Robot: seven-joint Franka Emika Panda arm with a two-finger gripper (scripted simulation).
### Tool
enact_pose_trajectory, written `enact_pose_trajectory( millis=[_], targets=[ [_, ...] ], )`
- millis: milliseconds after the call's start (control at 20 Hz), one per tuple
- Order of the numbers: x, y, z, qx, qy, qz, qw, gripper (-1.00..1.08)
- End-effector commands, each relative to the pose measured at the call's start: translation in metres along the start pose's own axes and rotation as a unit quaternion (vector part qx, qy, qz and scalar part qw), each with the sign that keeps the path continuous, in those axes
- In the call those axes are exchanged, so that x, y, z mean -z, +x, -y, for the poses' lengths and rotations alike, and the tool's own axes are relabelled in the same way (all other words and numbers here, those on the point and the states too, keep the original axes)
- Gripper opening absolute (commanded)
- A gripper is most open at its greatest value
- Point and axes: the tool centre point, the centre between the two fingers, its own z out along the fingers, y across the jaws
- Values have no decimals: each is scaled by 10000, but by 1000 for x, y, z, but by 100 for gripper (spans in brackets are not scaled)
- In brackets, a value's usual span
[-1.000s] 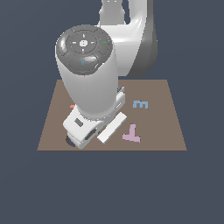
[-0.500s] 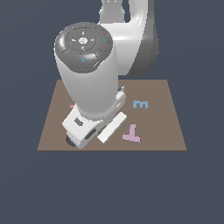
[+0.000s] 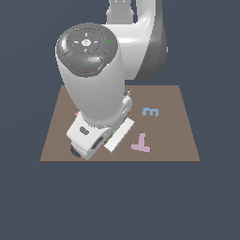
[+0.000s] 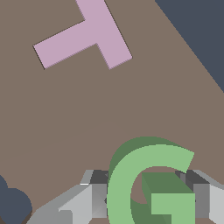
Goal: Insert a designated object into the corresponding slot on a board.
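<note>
Light-green flat letter "G" piece [image 4: 146,183] is seen nearest in the wrist view, clamped between the grey fingers [image 4: 89,197] of the gripper [image 4: 148,197], one finger at each side of the letter, and held above the large brown rectangular board [image 4: 87,122]. A dark rounded cut-out [image 4: 11,205] is visible at the picture's edge; whether it belongs to the G-shaped slot cannot be told, and the slot itself is not clearly shown in either view. Farther off, a flat pink letter "T" piece [image 4: 85,37] lies on the board.

In the exterior view the white gripper is visible and mostly hides the green piece; the pink "T" [image 3: 141,143] and a small light-blue letter "E" piece [image 3: 150,112] are seen well apart from one another on the board [image 3: 173,103], toward the exterior view's right.

The step in hand is judged to be carrying the piece to its recess. It would be done well if the letter were kept level, turned to match the recess outline, and lowered straight before release.

No brand or label is legible; the only writing is the letters G, T and E themselves.
</note>
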Motion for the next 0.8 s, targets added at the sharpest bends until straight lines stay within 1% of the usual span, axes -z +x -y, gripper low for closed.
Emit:
enact_pose_trajectory(
  millis=[0, 200, 400, 600, 750],
  targets=[
    [0, -2, -1, 173, -2, -1, 9999, -100],
    [1, -7, -2, 552, -3, -1, 9985, -100],
    [1, -14, -4, 1036, -4, -2, 9946, -100],
    [2, -21, -7, 1621, -5, -2, 9868, -100],
    [2, -27, -10, 2122, -5, -2, 9772, -100]
  ],
)
